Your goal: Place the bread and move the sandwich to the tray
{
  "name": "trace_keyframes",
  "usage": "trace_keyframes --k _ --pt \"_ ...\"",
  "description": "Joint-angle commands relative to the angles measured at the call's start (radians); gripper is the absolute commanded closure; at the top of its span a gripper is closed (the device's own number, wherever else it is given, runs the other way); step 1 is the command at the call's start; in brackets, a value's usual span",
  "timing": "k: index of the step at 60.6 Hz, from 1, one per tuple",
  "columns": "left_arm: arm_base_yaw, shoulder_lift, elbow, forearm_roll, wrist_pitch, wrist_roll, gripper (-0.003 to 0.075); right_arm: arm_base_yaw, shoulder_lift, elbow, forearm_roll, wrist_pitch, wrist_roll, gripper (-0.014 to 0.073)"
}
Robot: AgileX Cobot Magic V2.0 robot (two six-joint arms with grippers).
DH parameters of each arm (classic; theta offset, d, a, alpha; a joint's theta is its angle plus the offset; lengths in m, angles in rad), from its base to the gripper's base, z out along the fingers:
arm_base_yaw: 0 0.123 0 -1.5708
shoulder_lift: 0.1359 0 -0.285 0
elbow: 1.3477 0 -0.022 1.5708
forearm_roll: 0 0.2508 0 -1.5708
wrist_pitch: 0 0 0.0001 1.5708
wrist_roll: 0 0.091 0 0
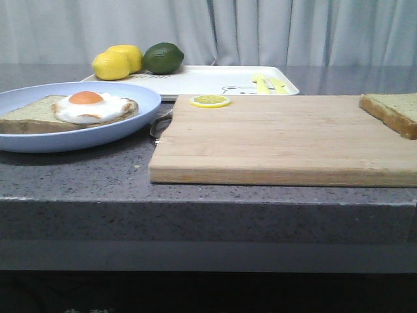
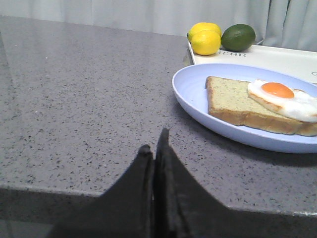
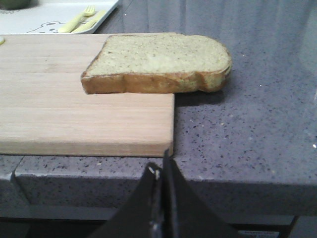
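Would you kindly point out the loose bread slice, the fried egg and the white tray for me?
bread slice (image 3: 158, 57): right wrist view, middle of its top face.
fried egg (image 1: 86, 98): front view, on the orange yolk.
white tray (image 1: 215, 79): front view, bare middle of its floor.

Bread (image 1: 393, 112) on board's (image 1: 280, 140) right; plate (image 1: 78, 134) left; tray (image 1: 215, 81) behind.

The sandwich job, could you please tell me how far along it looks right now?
Nothing looks done yet. The bread lies on the cutting board, overhanging its edge, while the egg-topped slice sits open on the blue plate. Both the left gripper and right gripper are shut and hold nothing. Left: top the egg slice with the bread, then move the sandwich onto the tray.
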Motion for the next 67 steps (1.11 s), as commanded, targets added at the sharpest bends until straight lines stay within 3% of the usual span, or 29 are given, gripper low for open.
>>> trace_keyframes --k 1,67 --pt "0.000 -0.024 0.011 -0.009 -0.081 -0.008 0.0739 -0.005 -0.020 -0.003 0.000 -0.082 -0.002 0.0662" --pt "0.000 -0.024 0.011 -0.007 -0.092 -0.008 0.0739 -0.005 -0.020 -0.003 -0.001 -0.083 -0.002 0.0662"
